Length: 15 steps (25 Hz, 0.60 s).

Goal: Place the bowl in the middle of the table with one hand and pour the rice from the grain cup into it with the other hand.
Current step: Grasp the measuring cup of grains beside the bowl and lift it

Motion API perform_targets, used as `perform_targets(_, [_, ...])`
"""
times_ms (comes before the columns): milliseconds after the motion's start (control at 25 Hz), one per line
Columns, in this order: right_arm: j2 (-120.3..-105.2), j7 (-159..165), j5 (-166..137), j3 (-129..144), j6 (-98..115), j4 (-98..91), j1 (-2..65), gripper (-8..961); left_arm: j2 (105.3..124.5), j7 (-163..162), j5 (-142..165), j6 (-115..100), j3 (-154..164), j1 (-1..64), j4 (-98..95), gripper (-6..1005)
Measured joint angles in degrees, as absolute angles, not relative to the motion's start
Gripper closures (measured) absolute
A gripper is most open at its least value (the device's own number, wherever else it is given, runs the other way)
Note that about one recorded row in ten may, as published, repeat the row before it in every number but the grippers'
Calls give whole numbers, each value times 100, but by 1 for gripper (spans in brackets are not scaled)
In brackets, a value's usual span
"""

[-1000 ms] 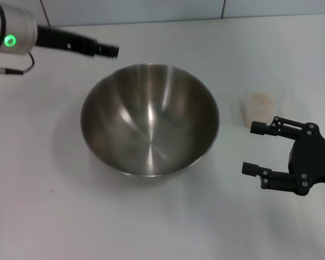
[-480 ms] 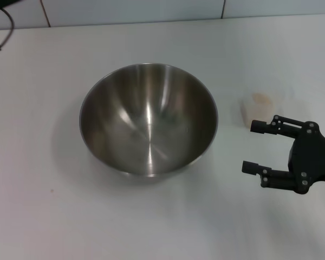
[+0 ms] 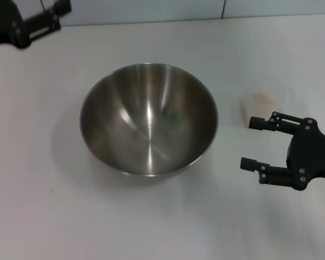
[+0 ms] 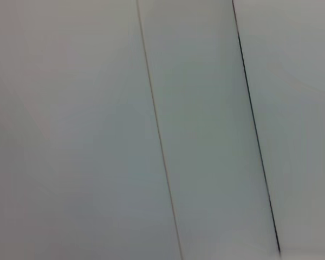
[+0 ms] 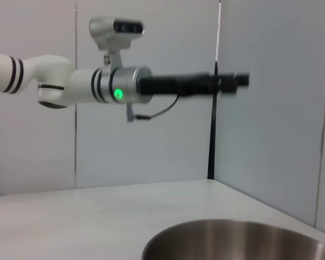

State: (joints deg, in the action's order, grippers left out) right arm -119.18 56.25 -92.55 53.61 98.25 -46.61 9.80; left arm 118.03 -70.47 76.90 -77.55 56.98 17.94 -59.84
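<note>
You had the white table [image 3: 54, 216] carrying just two things. The largest was the stainless-steel mixing bowl [image 3: 149, 119], which sat upright and empty near the table's middle, so by my reading the placing half of the job was done. It also showed low in the right wrist view as a steel rim [image 5: 238, 238].

Your right gripper [image 3: 251, 143] hovered on the robot's right, well clear of the bowl, with its two fingers spread and nothing between them. They pointed toward the bowl side, with the upper fingertip just beside the grain cup [image 3: 258, 108].

Your left gripper [image 3: 57, 11] was up at the far left corner, away from the work; I could not tell how its fingers stood. The left wrist view showed only a plain panelled wall [image 4: 151, 130].

The grain cup stood upright to the robot's right of the bowl, apart from it, holding a pale patch of rice [image 3: 261, 98].

The risk from there, as I judged it: the cup was light, translucent and hard to pick out against the white top, and a finger was already close to its side. An approach off-line could have nudged it over and spilled the rice before you gripped it.
</note>
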Motion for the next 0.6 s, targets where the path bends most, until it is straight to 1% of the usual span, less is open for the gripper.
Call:
perform_targets(120, [-11918, 5625, -9197, 5361, 9825, -4667, 980, 210, 11735, -7270, 8774, -7721, 5602, 1698, -6333, 197])
perform_targets(280, [-11918, 5591, -9100, 5356, 9822, -4671, 981, 210, 11632, -8169, 9512, -7949, 5620, 1779, -6529, 197])
perform_targets(440, [-11922, 5544, -8995, 5340, 9819, -4655, 964, 210, 11627, -8344, 9650, -8067, 5628, 1804, -6576, 198])
perform_targets(520, [-11925, 5544, -8972, 5291, 9817, -4656, 930, 210, 11753, -8496, 9977, -8823, 5624, 1659, -7177, 198])
perform_targets(600, [-11930, 5577, -8961, 5186, 9817, -4641, 890, 210, 11804, -8692, 10147, -9154, 5627, 1568, -7518, 198])
